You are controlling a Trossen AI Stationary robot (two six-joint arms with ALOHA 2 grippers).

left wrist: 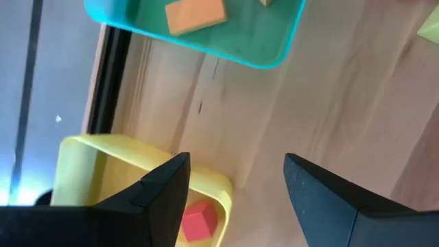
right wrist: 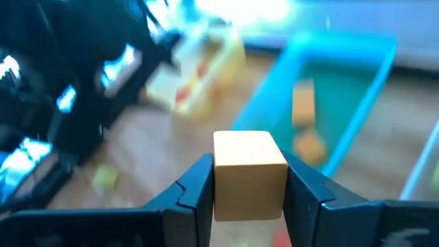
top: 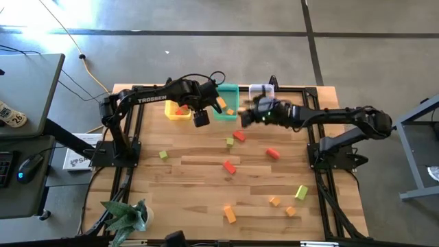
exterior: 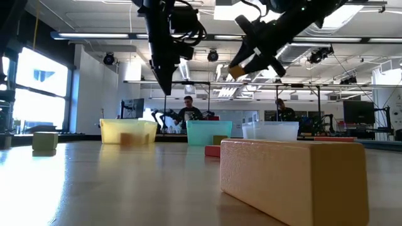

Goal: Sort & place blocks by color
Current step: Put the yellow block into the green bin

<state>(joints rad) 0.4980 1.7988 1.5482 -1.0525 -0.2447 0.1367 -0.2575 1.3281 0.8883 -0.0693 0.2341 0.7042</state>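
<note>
Right wrist view: my right tool (right wrist: 250,180) is clamped on an orange cube (right wrist: 248,175), held in the air just short of the teal bin (right wrist: 357,75). Two orange blocks (right wrist: 302,103) already lie in that bin. In the high view the cube hangs at about 12 o'clock on the bench (top: 199,199), between the teal bin and the clear bin (top: 261,90).

My left tool (left wrist: 236,185) stands apart, empty, over the gap between the teal bin and the yellow bin (left wrist: 137,154), which holds a red block (left wrist: 199,223).

Risks, as I judge them:
- Both my arms crowd the same far edge. A swing toward teal could clip my left wrist.
- The grip takes only the cube's lower sides. A jolt may tip it out early, onto wood or into the wrong bin.
- Letting go high may bounce it off the rim.

Materials: the blocks are matte, square-edged and look solid; the bins are thin, glossy plastic with rounded corners, likely light enough to slide if nudged. The bench is smooth planked wood. Loose red, orange and light green blocks (top: 229,166) are scattered from 3 to 9 o'clock.
</note>
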